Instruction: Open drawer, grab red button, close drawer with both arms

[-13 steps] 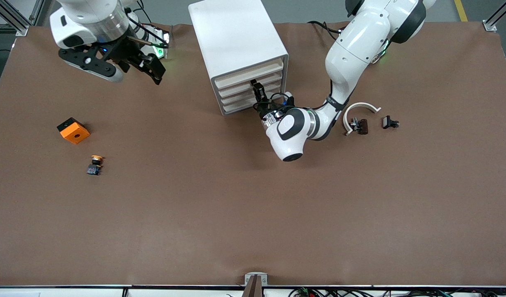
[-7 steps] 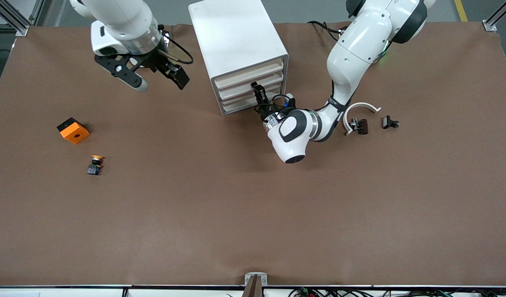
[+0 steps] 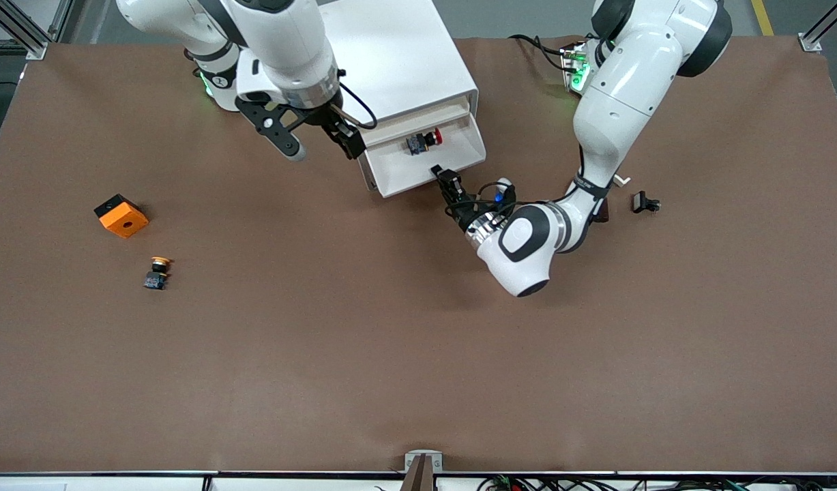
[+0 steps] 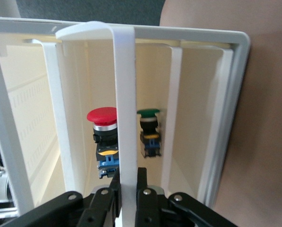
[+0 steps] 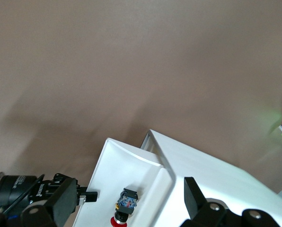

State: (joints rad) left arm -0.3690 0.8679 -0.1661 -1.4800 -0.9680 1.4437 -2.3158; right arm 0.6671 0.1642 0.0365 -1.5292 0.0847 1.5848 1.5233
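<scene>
The white cabinet [image 3: 391,54] has one drawer [image 3: 418,179] pulled out. The button [image 3: 423,141], with a red cap on a black-and-blue body, lies on its side inside the drawer. My left gripper [image 3: 440,176] is shut on the drawer's white handle [image 4: 126,94], at the drawer's front. The left wrist view looks past that handle at the button [image 4: 103,137]. My right gripper [image 3: 320,144] hangs open over the corner of the drawer nearest the right arm's end. Its wrist view shows the button [image 5: 127,201] below, between its fingers [image 5: 65,208].
An orange cube [image 3: 121,215] and a yellow-capped button [image 3: 157,271] lie toward the right arm's end. Small black parts [image 3: 644,202] lie toward the left arm's end. A green-capped button [image 4: 148,132] shows beside the red one in the left wrist view.
My left gripper has pulled the drawer out toward the front camera, uncovering the button. The right arm has swung from its end of the table to over the drawer's corner.
</scene>
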